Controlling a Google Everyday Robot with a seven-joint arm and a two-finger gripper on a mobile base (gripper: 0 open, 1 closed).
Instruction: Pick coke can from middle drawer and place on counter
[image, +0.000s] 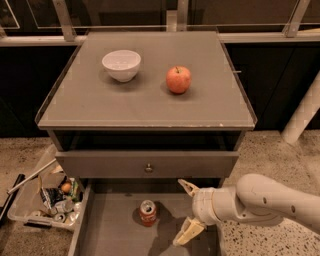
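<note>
The counter (145, 107) is the biggest thing I see, flat and grey. The can is not on it yet. Below it, at 6 o'clock in my view, the middle drawer (112, 235) is pulled out, so that part is done. My gripper (181, 212) hangs over the right side of the drawer, at about 5 o'clock. Its two fingers are spread wide and hold nothing. A white bowl (121, 64) sits on the counter at 11 o'clock, and an apple (178, 79) sits to the right of it, near 12 o'clock. The coke can (147, 212) stands up on the drawer floor, at 9 o'clock from the gripper, near it but not touching. So I think most of the job is left: close on the can, lift it out, and set it on a bare spot of the counter.
</note>
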